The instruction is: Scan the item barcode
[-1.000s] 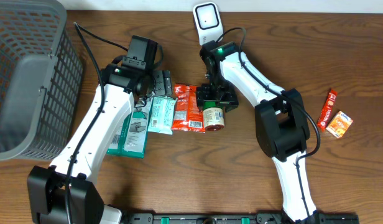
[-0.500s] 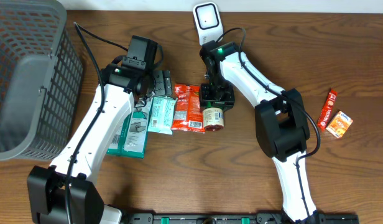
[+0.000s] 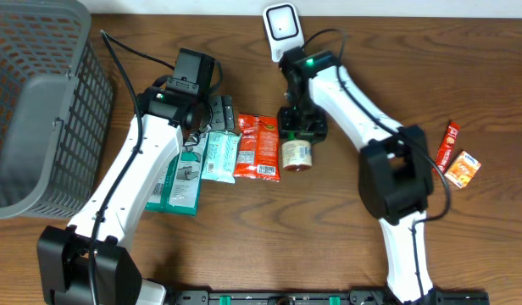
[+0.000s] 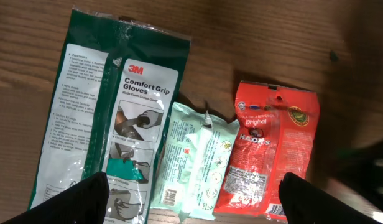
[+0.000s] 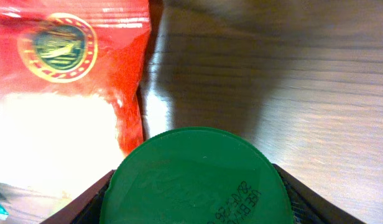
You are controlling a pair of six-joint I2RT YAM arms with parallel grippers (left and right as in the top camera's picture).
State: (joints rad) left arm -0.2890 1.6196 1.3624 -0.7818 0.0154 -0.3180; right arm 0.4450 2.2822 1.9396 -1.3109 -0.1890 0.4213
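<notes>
Grip security matters most in this step: the right gripper (image 3: 299, 127) has its fingers closed against the green lid (image 5: 191, 180) of the jar (image 3: 297, 155), one finger on each side, and holds it by that lid alone. The jar sits near the middle of the table (image 3: 244, 246), just beside the red packet (image 4: 269, 149) and a short way in front of the white scanner (image 3: 280, 24); whether it is lifted clear of the wood I cannot tell. To do this well, the arm should probably raise the jar away from the red packet, then turn the label slowly toward the scanner's face and hold it steady there. A barcode shows on the jar's label, so a slow roll may be needed to turn it to the scanner. A lid-only hold could slip or twist, so gentle moves seem wise. The left gripper (image 4: 198, 199) hangs wide open and empty over the packets. By count: one jar, one scanner, three flat packets (the red packet, a gloves packet (image 4: 110, 118) and a wipes pack (image 4: 194, 158)), one red sachet (image 3: 448, 144), one small box (image 3: 462, 168) and one basket (image 3: 66, 110).
</notes>
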